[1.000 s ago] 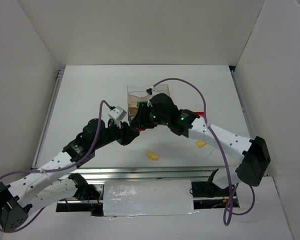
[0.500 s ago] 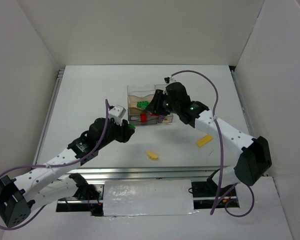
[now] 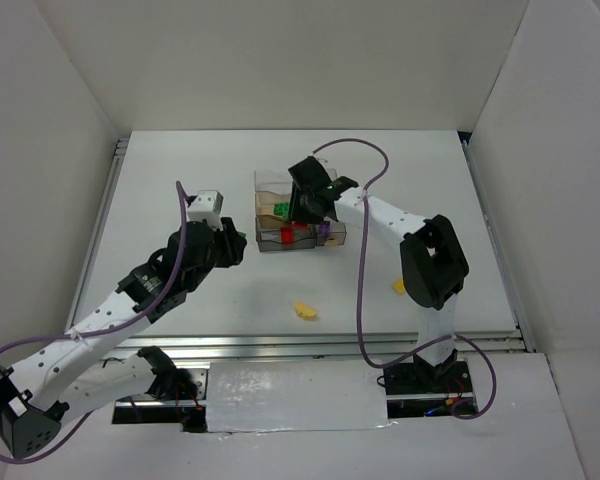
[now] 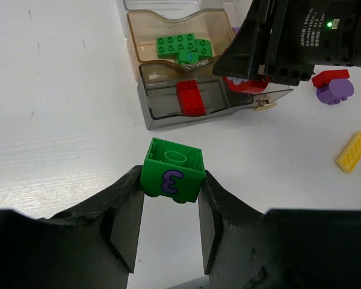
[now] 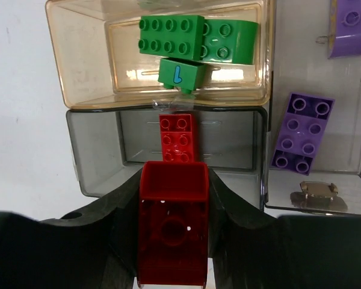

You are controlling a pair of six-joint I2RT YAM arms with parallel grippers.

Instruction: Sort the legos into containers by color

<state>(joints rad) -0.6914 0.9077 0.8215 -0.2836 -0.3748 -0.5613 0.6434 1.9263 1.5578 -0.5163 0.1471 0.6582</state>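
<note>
Step in hand: both arms were bringing one lego each to the tray, which stood at the middle of the table, toward the far side.
Right pincer: closed on a red lego and hanging over the near edge of the grey compartment, where another red brick lay.
Left pincer: closed on a green lego marked with a 3, above the bare table, left of the tray and nearer.
Green compartment: the amber one just beyond the grey one, holding the green bricks.
Purple brick: in the long compartment on the right side.
Yellow legos: two lay loose on the near part of the table, not sorted yet.
Next move, right: I judge it needed only to open and let the red lego fall in.
Next move, left: it had to go far and right to the amber compartment, and it was already moving while the right arm was over the tray.
</note>
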